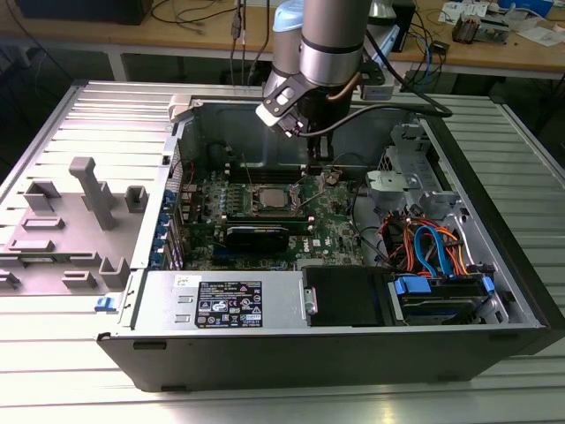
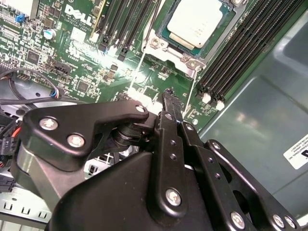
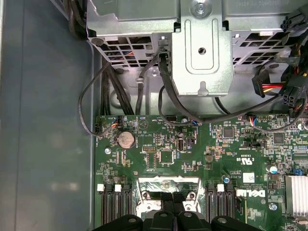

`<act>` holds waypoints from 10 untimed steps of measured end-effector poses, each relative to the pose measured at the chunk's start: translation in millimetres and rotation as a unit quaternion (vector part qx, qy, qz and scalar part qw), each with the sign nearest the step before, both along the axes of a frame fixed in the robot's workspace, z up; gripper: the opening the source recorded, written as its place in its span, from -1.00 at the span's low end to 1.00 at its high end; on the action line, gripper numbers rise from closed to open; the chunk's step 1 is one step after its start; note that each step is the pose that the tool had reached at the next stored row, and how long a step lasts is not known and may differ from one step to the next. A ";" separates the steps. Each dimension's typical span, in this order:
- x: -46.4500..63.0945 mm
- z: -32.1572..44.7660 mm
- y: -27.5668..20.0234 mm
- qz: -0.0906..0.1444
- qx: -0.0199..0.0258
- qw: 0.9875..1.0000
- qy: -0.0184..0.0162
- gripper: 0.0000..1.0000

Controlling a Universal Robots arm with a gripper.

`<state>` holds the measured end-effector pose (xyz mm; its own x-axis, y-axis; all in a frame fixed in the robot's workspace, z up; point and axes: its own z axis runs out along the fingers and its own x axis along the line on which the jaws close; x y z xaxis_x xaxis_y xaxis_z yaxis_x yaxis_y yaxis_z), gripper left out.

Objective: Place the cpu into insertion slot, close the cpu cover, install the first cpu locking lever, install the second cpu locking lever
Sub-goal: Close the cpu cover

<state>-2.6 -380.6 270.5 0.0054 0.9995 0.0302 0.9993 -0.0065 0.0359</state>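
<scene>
The cpu (image 2: 195,21), a silver-grey square, lies in the insertion slot (image 1: 269,197) on the green board. The cpu cover (image 2: 174,49) stands open, not yet closed over it. Two thin wire locking levers (image 2: 136,72) (image 2: 194,91) stick out from the socket's corners, away from the board. My gripper (image 2: 168,92) hovers just off the socket's edge between the two levers, fingers pressed together with nothing between them. In the first wrist view the black fingertips (image 3: 168,211) sit over the socket frame (image 3: 166,188). In the exterior view the gripper (image 1: 318,166) hangs inside the open computer case.
Black memory slots (image 2: 250,43) flank the socket on both sides. A metal drive cage (image 3: 199,48) and black cables (image 3: 166,91) stand beyond the board. The case wall (image 2: 269,110) is close by. A grey fixture (image 1: 88,212) rests on the table at the exterior view's left.
</scene>
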 end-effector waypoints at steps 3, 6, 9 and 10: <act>0.8 0.0 0.0 0.000 0.000 1.000 0.000 -0.79; 1.9 0.0 0.0 0.000 0.000 1.000 0.000 -0.79; 2.9 0.0 0.0 0.000 0.000 1.000 0.000 -0.79; 3.2 0.0 0.0 0.000 0.000 1.000 0.000 -0.79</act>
